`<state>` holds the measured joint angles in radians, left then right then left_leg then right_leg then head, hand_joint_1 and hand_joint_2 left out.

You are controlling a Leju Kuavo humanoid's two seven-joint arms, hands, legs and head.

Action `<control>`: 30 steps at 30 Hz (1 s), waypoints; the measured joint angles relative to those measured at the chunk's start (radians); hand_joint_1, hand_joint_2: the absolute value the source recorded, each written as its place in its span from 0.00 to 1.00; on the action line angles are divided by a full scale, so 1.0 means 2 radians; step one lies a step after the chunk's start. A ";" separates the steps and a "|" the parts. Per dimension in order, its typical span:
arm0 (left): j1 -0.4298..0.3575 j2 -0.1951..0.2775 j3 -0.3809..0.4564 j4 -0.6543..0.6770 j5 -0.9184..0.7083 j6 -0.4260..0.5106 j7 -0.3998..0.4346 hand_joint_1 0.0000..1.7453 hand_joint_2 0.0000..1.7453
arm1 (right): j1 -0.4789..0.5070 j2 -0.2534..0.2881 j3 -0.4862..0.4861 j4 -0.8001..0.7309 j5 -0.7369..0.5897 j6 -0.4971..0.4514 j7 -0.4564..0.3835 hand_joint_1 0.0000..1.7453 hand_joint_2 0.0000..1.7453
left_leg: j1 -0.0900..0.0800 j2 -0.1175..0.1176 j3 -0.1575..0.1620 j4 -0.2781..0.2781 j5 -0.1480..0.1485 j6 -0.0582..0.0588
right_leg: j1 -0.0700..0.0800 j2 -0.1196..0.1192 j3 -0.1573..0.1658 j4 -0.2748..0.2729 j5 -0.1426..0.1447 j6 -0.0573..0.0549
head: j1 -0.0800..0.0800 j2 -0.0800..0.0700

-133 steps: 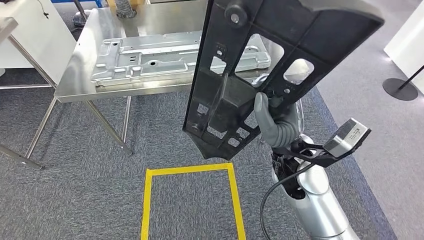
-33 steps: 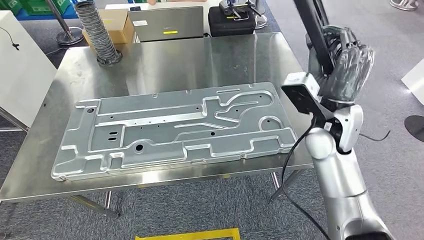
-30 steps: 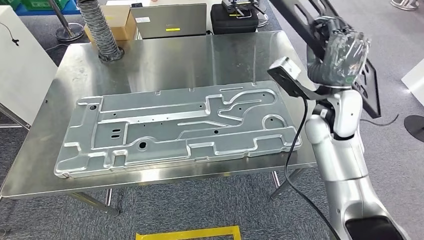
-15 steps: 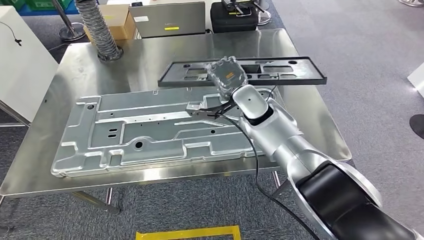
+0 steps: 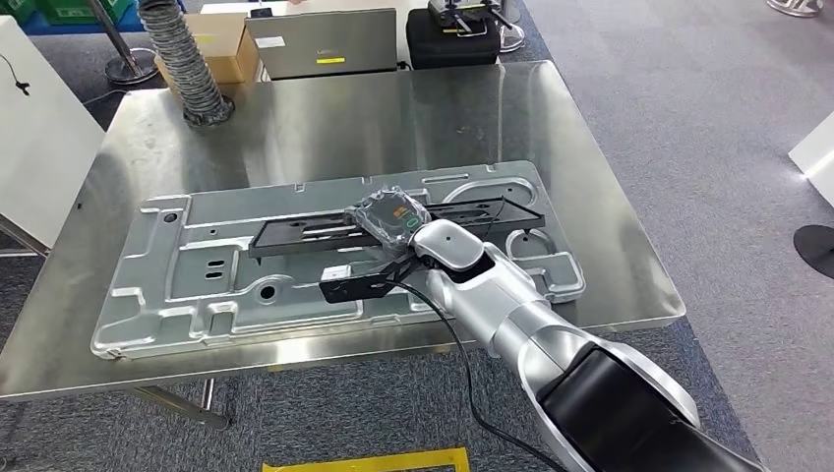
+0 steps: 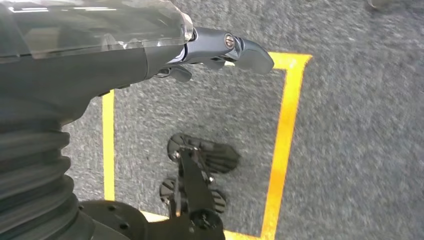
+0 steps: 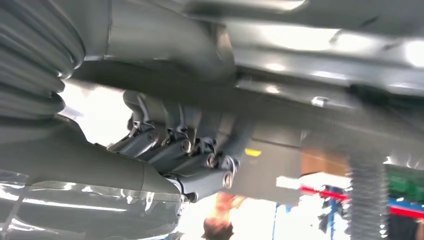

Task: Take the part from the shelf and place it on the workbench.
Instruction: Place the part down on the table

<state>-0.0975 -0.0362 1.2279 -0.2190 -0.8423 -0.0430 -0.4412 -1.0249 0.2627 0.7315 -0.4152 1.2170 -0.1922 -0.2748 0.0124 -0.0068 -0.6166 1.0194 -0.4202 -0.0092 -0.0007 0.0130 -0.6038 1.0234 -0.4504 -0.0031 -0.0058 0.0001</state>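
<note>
The long black plastic part (image 5: 295, 234) is held tilted over the big silver stamped plate (image 5: 197, 285) on the steel workbench (image 5: 393, 118). My right hand (image 5: 391, 216), under a clear cover, reaches over from the bench's front and grips the part near its middle. In the right wrist view its dark fingers (image 7: 200, 160) curl around the edge of the part (image 7: 310, 95). In the left wrist view my left hand (image 6: 220, 47) hangs over the carpet, its fingers apart and holding nothing.
At the back of the bench stand a grey ribbed hose (image 5: 182, 59), a cardboard box (image 5: 224, 49), a laptop (image 5: 325, 39) and a black case (image 5: 462, 37). A white panel (image 5: 29, 147) stands at the left. A yellow tape square (image 6: 285, 140) marks the carpet.
My right arm has swung the black part from upright at the bench's right side down and leftward until it is held tilted over the silver plate. The camera has also shifted slightly.
</note>
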 joint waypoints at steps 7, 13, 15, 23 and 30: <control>0.001 -0.001 -0.001 0.000 -0.003 0.003 -0.004 0.00 0.00 | 0.020 0.006 0.000 0.001 -0.047 0.013 -0.011 0.00 0.00 | 0.003 0.001 0.003 -0.005 0.002 0.011 | -0.002 -0.002 -0.067 0.145 -0.065 0.011 | 0.003 0.000; -0.002 -0.004 -0.003 0.000 -0.007 0.003 -0.002 0.00 0.00 | 0.023 0.006 0.002 0.001 -0.082 0.020 -0.013 0.00 0.00 | 0.000 0.000 0.003 -0.001 0.000 0.004 | 0.002 -0.003 0.001 0.001 0.002 -0.001 | 0.002 0.000; -0.003 -0.004 -0.003 0.000 -0.008 0.003 0.000 0.00 0.00 | 0.023 0.007 0.002 0.001 -0.094 0.023 -0.017 0.00 0.00 | 0.000 0.000 0.003 -0.004 0.002 -0.002 | 0.003 -0.003 0.001 -0.003 0.004 -0.005 | 0.002 0.000; -0.003 -0.005 -0.003 0.000 -0.008 0.003 0.002 0.00 0.00 | 0.025 0.007 0.001 -0.002 -0.121 0.027 -0.032 0.00 0.00 | 0.003 0.001 -0.054 0.134 -0.063 -0.017 | 0.000 -0.004 0.005 -0.011 0.010 -0.014 | 0.001 0.000; -0.003 -0.005 -0.002 0.000 -0.001 -0.006 -0.007 0.00 0.00 | 0.032 -0.011 -0.067 -0.075 -0.301 -0.072 -0.088 0.00 0.00 | 0.000 -0.001 0.014 -0.003 -0.007 -0.001 | 0.002 -0.003 0.003 -0.006 0.007 -0.001 | 0.001 0.000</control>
<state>-0.1031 -0.0461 1.2232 -0.2190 -0.8438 -0.0554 -0.4559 -0.9603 0.2405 0.5980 -0.5655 0.6143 -0.3363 -0.4515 0.0122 -0.0087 -0.5890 1.0136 -0.4332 -0.0118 0.0032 0.0061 -0.5984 1.0122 -0.4367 -0.0048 -0.0038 0.0001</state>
